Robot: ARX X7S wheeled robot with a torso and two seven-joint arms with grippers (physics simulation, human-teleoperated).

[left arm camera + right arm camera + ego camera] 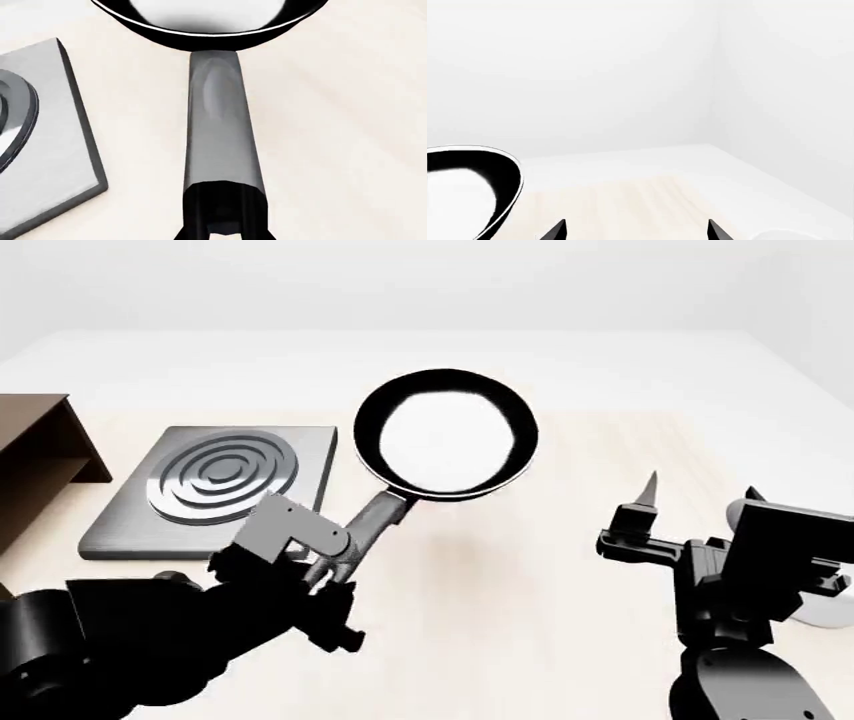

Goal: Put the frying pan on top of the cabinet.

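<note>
Black round frying pan (447, 445) with glossy inside and pale rim held above pale wooden table (534, 580), just beside grey square ringed stove plate (214, 485). Left gripper (340, 562) clamped on its long black handle (220, 120). Dark brown wooden cabinet (34, 455) at far left. Right gripper (635, 231) fingers apart, holding nothing.

The left gripper (350, 562) points toward 1 o'clock, jaws closed. The right gripper (636, 229) is raised, jaws apart, toward 12 o'clock.
</note>
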